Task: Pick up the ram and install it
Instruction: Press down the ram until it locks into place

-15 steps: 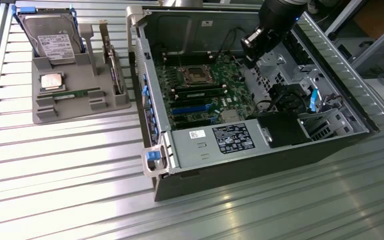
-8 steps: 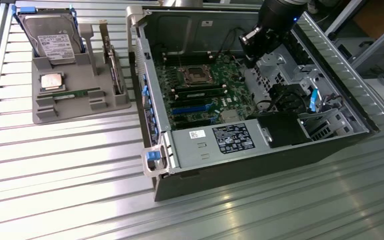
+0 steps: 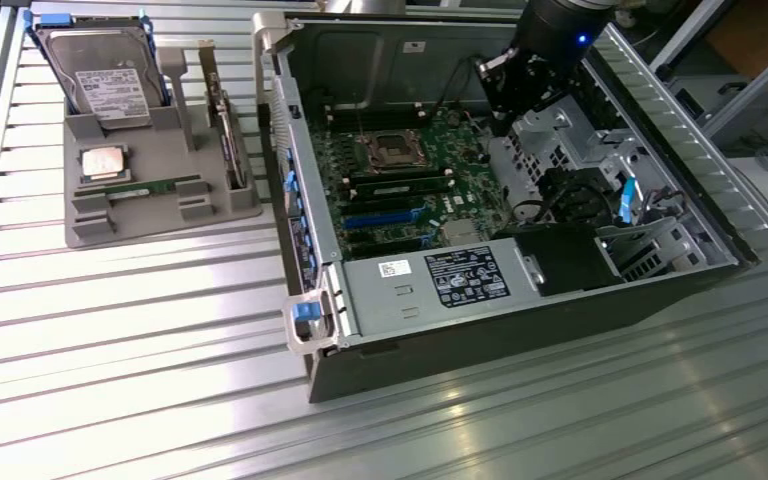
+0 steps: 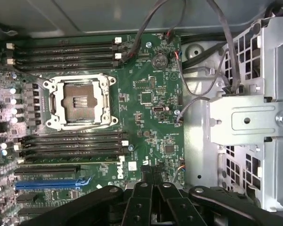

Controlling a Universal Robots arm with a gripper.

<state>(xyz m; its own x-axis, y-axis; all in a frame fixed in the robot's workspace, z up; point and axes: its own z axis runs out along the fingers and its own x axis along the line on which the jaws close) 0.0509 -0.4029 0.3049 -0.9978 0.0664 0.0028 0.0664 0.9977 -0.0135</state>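
Note:
The ram [image 3: 144, 187] is a thin green stick lying flat in the grey holder tray [image 3: 157, 215] at the exterior view's left, outside the computer. My gripper [image 3: 528, 78] hangs over the far right part of the open computer case [image 3: 491, 330], well away from the ram. In the wrist view the black fingers [image 4: 142, 197] meet at their tips, so the gripper [image 4: 152, 178] is shut with nothing in it. Below it lies the green motherboard [image 4: 151, 94] with long black memory slots [image 4: 70, 141] and another bank of slots [image 4: 66, 51] either side of the bare processor socket [image 4: 80, 101].
The tray also holds a hard drive [image 3: 111, 80], a square silver processor chip [image 3: 104, 160] and an upright card with a metal bracket [image 3: 228, 140]. Inside the case are a power supply [image 3: 451, 280], a metal drive cage [image 4: 247, 117] and loose cables [image 4: 226, 56].

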